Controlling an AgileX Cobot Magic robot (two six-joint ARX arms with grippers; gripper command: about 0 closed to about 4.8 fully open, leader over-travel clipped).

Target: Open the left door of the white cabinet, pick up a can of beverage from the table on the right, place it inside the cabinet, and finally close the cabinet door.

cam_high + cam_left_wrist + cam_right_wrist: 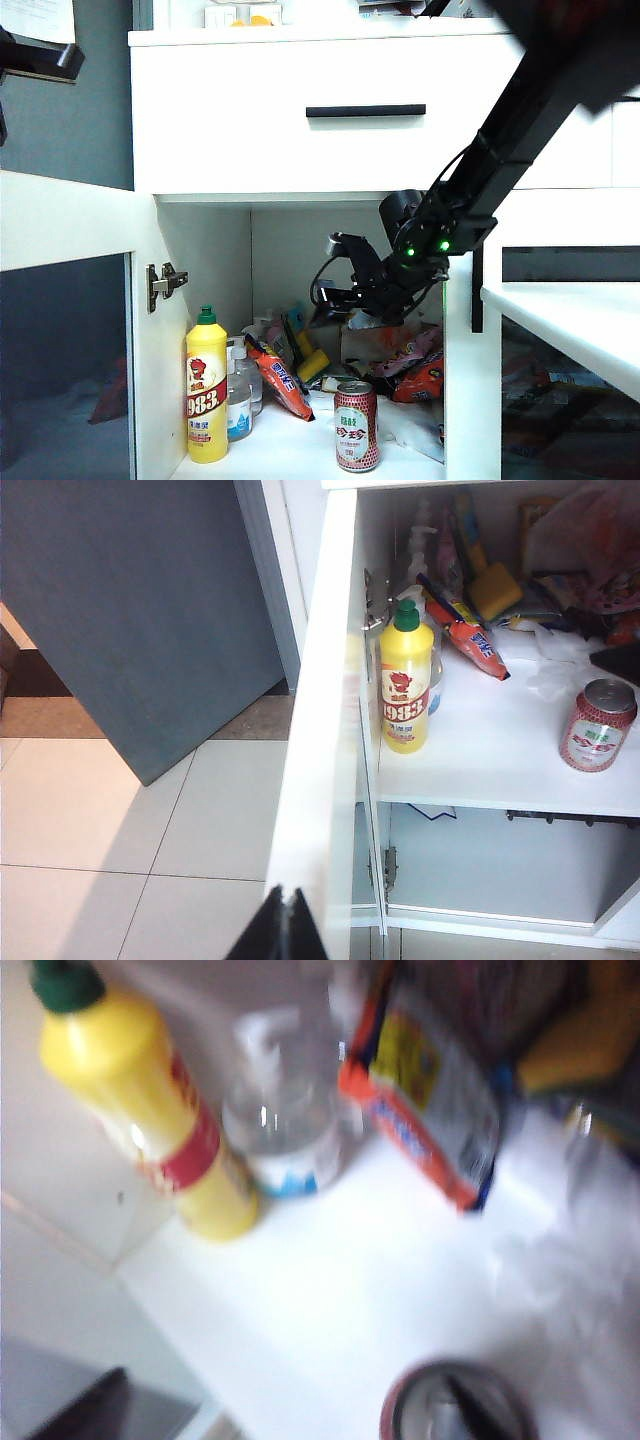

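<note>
The white cabinet (330,75) has its left door (65,225) swung wide open. The red can of beverage (356,426) stands upright at the front of the inner shelf. My right gripper (335,282) hangs inside the cabinet above the can and apart from it. The blurred right wrist view shows the can's silver top (455,1415) below, with the right gripper (280,1422) open and bare shelf between its fingers. My left gripper (283,922) is shut on nothing, beside the open door's white edge (320,730). The can (597,725) also appears there.
A yellow green-capped bottle (206,390), a clear bottle (240,395) and snack packets (280,380) crowd the shelf behind and left of the can. The table (570,310) juts in at the right. A black-handled drawer (365,110) sits above the opening.
</note>
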